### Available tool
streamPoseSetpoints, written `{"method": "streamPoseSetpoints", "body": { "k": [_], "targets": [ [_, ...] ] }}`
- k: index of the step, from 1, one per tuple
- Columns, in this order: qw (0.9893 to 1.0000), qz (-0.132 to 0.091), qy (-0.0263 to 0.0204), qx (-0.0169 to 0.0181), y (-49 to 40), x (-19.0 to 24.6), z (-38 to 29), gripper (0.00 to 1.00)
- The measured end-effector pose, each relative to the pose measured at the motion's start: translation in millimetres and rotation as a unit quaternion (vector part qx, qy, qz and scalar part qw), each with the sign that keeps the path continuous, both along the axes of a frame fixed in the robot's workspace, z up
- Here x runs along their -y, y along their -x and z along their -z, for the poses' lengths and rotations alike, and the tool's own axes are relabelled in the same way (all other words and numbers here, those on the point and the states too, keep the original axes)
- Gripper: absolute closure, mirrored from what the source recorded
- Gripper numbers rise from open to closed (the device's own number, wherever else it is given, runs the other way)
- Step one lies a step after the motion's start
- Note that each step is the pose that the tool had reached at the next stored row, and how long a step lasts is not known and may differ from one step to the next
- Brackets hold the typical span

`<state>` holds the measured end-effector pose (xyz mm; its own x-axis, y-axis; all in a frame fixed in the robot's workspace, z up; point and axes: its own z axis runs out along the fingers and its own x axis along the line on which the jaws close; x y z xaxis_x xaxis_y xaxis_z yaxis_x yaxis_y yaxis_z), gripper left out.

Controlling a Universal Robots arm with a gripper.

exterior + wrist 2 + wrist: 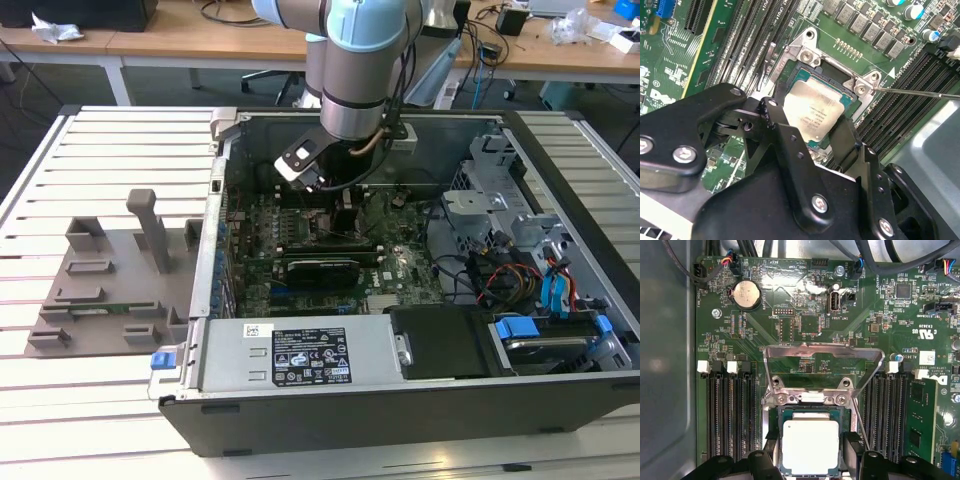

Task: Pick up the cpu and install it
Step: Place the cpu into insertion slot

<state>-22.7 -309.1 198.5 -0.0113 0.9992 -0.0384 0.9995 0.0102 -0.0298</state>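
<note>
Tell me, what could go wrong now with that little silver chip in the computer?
The cpu lies in the socket with the gripper around it; if it sits slightly askew, pressing could damage it. The thin lever rod runs close beside the gripper, so a sideways slip might snag it.

Gripper point(811, 127) over cpu point(811, 446), taking room above socket point(810, 399). Raised load plate point(822, 357) stands at one socket edge; thin lever point(860, 426) slants beside. Low memory slots point(730, 415) flank both sides. Case wall point(665, 365) beyond slots on one side.
</note>
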Motion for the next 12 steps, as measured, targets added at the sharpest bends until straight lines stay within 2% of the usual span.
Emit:
{"method": "streamPoseSetpoints", "body": {
  "k": [5,8,10,12],
  "targets": [
    [1.0,0.0,0.0002,0.0,0.0,0.0,-0.9,0.38],
    [1.0,0.0,0.0002,0.0,0.0,-1.7,-14.5,0.38],
    [1.0,0.0,0.0003,0.0,0.0,-2.9,-18.3,0.4],
    [1.0,0.0,0.0003,0.0,-0.1,-3.1,-21.7,0.53]
  ]
}}
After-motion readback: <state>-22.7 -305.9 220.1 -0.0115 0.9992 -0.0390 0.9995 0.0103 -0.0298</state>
